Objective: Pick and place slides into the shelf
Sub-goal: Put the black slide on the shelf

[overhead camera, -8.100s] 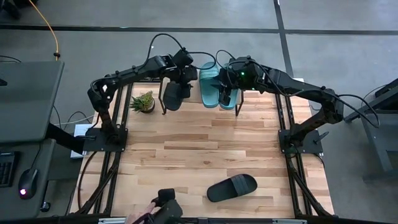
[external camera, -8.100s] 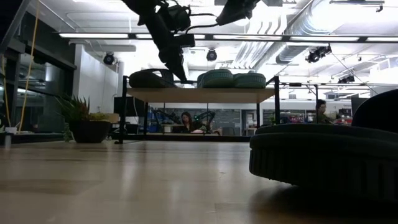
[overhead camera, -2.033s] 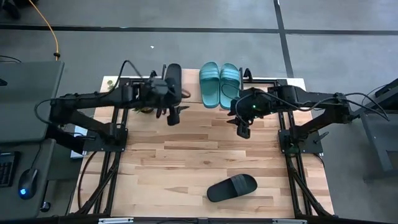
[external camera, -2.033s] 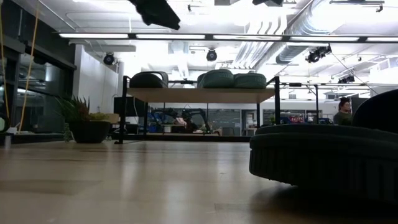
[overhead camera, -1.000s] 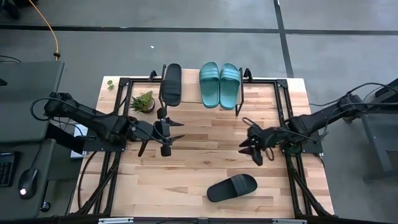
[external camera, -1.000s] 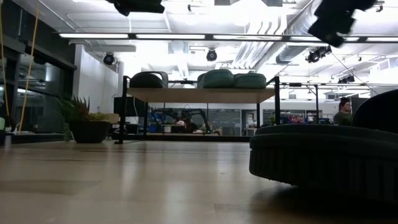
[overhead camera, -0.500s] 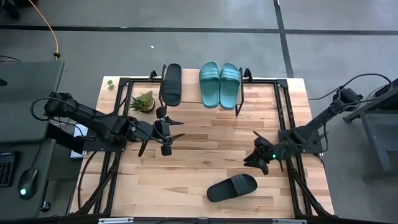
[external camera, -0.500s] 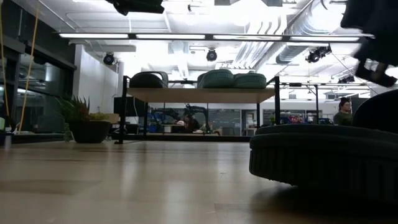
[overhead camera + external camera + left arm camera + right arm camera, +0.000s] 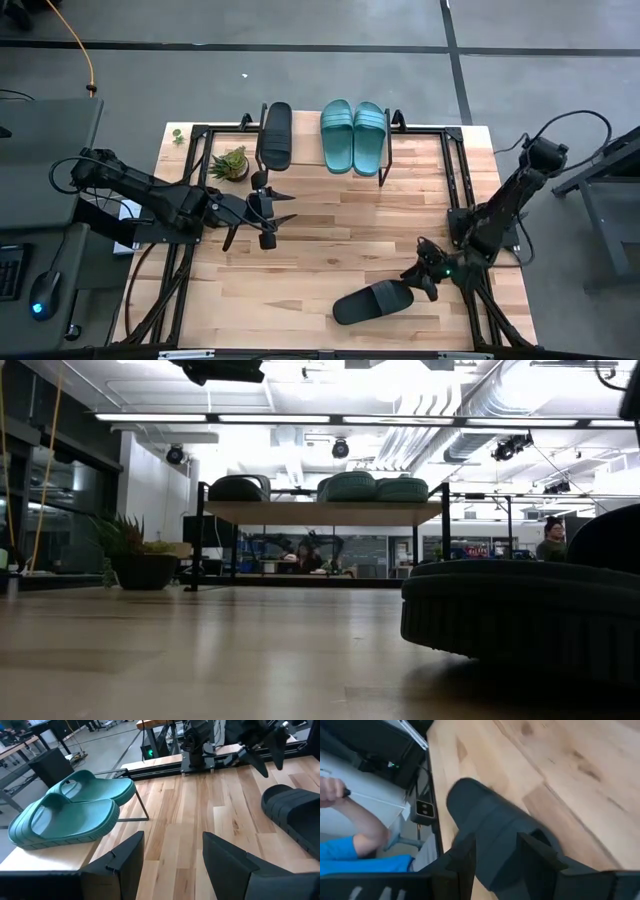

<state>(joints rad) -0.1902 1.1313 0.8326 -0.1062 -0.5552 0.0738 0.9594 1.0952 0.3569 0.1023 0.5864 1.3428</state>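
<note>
On the worktop (image 9: 330, 245), the picture has shifted from shelving to fetching. At its far edge the shelf (image 9: 300, 168) now carries three slides side by side: one black slide (image 9: 276, 134) at the plant end and the two teal slides (image 9: 353, 135) at the other end, with a bare stretch of plank in between that looks wide enough for one more. Both arms, which were up at the shelf a few seconds ago, have pulled away from it. Well apart from the shelf, near the worktop's front edge, the last black slide (image 9: 373, 301) lies flat and alone. Over the past second the right gripper (image 9: 427, 277) has swept from the middle of the worktop's right side down to the end of that slide nearest the right arm's base; its wrist view shows its two dark fingers (image 9: 536, 851) held a little apart, with the slide's dark rubber between them, not yet clamped on it. Between the shelf and that slide, toward the left side, the left gripper (image 9: 268, 212) has parked and not moved in the last second, jaws apart and empty, facing the right arm's side of the worktop. By my reading, three of four are placed and the final pickup is beginning.
</note>
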